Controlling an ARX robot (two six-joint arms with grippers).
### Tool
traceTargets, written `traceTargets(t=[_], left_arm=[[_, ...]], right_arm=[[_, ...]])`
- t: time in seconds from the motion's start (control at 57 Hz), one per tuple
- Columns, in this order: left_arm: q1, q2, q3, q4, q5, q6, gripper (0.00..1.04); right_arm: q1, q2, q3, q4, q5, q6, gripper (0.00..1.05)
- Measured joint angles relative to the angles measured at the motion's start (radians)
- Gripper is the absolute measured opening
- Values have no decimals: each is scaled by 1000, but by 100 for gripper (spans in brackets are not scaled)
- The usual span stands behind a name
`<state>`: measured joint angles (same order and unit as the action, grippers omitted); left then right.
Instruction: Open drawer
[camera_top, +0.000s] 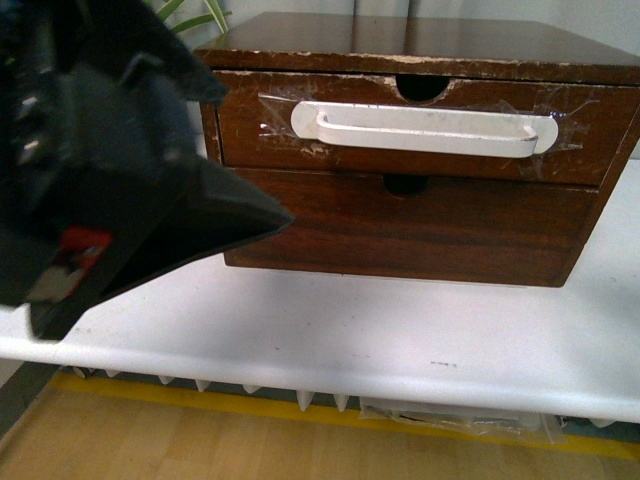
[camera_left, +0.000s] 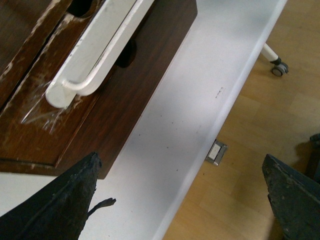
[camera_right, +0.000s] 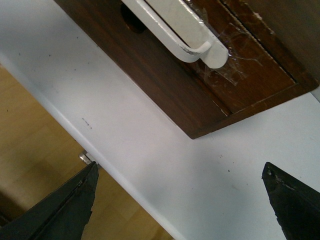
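The front camera sits close before the wide dark-brown wooden drawer (camera_top: 400, 125) with its long white plastic handle (camera_top: 425, 130). It looks slightly down across the white counter (camera_top: 350, 340), and the black left arm (camera_top: 90, 170), very near the lens, blocks its left side. The left wrist camera looks down between the black left fingers (camera_left: 55, 205) at the handle's left end, the counter edge and the pale wooden floor (camera_left: 240, 165). The right wrist camera, looking past the right fingers (camera_right: 60, 210), takes in the handle's right end. All three views share the handle, the drawer front and the counter.

Table (camera_top: 400, 340) before the drawer (camera_top: 420, 168) lies bare; the left gripper (camera_left: 182, 200) hangs before its left end
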<state>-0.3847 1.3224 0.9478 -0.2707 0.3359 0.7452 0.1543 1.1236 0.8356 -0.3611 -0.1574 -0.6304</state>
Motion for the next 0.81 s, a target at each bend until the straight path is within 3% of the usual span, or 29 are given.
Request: traceTargets(t=[0.368,0.807], left_arm=[[-54,283,302,-105,-34,161,99],[-87,461,447,-126,-94,208,99]], right_arm=[[10,126,101,-58,-56,-97,96],[1,162,137,-76,-137,-95,96]])
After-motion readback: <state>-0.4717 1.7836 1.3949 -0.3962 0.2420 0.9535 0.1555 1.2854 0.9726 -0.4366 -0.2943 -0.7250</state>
